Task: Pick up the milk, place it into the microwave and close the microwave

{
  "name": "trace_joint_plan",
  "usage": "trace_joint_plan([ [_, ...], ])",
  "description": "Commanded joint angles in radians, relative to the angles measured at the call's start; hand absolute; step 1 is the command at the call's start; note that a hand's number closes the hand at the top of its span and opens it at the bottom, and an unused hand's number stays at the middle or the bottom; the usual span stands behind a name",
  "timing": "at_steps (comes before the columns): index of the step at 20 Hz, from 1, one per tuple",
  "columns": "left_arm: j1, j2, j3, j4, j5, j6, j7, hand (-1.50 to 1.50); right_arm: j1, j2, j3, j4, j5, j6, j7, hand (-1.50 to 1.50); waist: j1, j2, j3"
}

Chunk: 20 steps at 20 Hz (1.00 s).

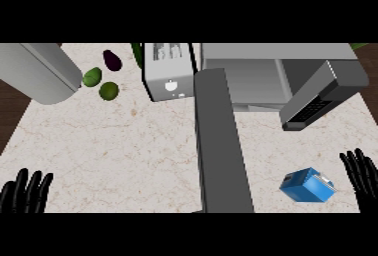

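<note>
On counter (111, 145), lower right: milk (306, 186), blue carton, tilted, just left of right hand (362, 172), apart from it. Right hand at right edge, fingers straight, up, holding nothing. Left hand (26, 192) at lower left edge, fingers straight, spread, resting. Microwave (251, 75) at top right, door (221, 145) swung open toward viewer, cavity showing. Toaster (170, 75) left of microwave. Two green fruits (108, 90), dark eggplant (111, 60) at top left.

The pale marbled counter (111, 145) carries a blue milk carton (306, 186), the open microwave (251, 75), a toaster (168, 75), two green fruits (108, 90), and what may be an aubergine (111, 60).
</note>
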Motion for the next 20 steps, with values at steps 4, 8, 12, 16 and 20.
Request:
trace_joint_plan([
  [4,-0.026,-0.009,-0.004,0.002,-0.018,0.012,0.033,-1.50,-0.080,-0.043,0.044,0.246,0.078,0.032,-0.199,-1.50,0.000,0.001,0.001],
  [8,0.057,-0.012,-0.009,-0.033,0.010,-0.017,-0.002,-1.50,-0.150,-0.095,0.052,0.381,0.106,0.006,-0.248,-1.50,0.007,0.001,0.001],
  [12,0.022,0.005,0.053,0.027,0.046,-0.039,-0.048,-1.50,-0.202,-0.127,0.060,0.470,0.102,-0.007,-0.285,-1.50,0.004,0.001,0.000],
  [16,0.016,-0.009,0.019,0.020,0.003,-0.014,-0.020,-1.50,-0.252,-0.125,0.060,0.599,0.107,-0.056,-0.340,-1.50,0.003,0.001,0.001],
  [20,-0.006,-0.005,-0.003,-0.019,0.001,0.005,0.025,-1.50,-0.324,-0.174,0.093,0.733,0.132,-0.023,-0.379,-1.50,0.008,0.004,0.002],
])
